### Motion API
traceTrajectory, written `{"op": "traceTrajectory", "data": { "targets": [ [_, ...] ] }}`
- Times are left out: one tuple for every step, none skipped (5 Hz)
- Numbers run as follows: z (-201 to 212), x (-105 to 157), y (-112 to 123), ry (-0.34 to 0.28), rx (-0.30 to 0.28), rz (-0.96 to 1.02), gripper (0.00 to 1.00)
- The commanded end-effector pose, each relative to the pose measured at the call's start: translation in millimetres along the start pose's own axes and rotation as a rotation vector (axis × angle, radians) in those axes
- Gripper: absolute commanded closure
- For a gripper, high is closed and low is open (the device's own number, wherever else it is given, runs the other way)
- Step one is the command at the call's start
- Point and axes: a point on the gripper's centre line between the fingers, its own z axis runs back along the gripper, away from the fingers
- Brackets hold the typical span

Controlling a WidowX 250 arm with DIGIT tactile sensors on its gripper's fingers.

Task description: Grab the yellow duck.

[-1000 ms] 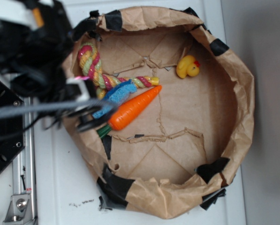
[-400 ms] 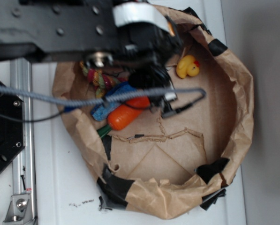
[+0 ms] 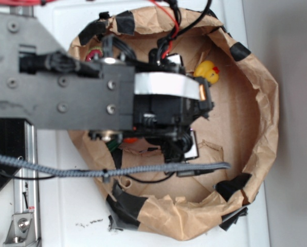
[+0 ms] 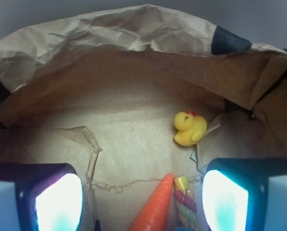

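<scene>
The yellow duck [image 4: 190, 129] sits on the brown paper floor ahead of the claw [image 4: 142, 199] and a little to the right of its centre line, apart from both fingers [image 4: 57, 202]. In the wrist view its head, with a red-orange beak, lies toward the far upper left of its body, and the rounded body trails toward the near right, so its long axis runs on a slant across the claw's opening. The claw stands wide, with nothing between the fingers; only their glowing inner faces show at the bottom corners, the tips cut off by the frame.

Between the fingers and nearer than the duck, the pointed tip of an orange carrot [image 4: 155, 207] rises from the bottom edge, and just beside it on the right is the end of a multicoloured rope [image 4: 185, 204]; the rest of both is cut off. In the exterior view the arm [image 3: 66, 98] covers most of the paper basin [image 3: 266, 103], hiding the claw itself, the carrot and nearly all the rope; nearly the whole duck shows past the wrist.

Beyond the duck the crumpled paper wall [image 4: 133, 33] rises close, with black tape patches [image 4: 230, 41] on its rim, and a folded flap of paper stands just to the duck's right. To the duck's left the floor is open paper with a torn seam. The basin rests on a white table [image 3: 66, 206].
</scene>
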Motion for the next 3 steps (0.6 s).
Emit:
{"op": "traceTrajectory", "data": {
  "targets": [
    [-34.5,19.9,35.6,-0.015,0.043,0.068,0.00],
    [-45.8,33.1,43.1,-0.054,0.055,0.039,0.00],
    [-61.8,42.2,40.9,-0.103,0.006,0.011,0.00]
  ]
}}
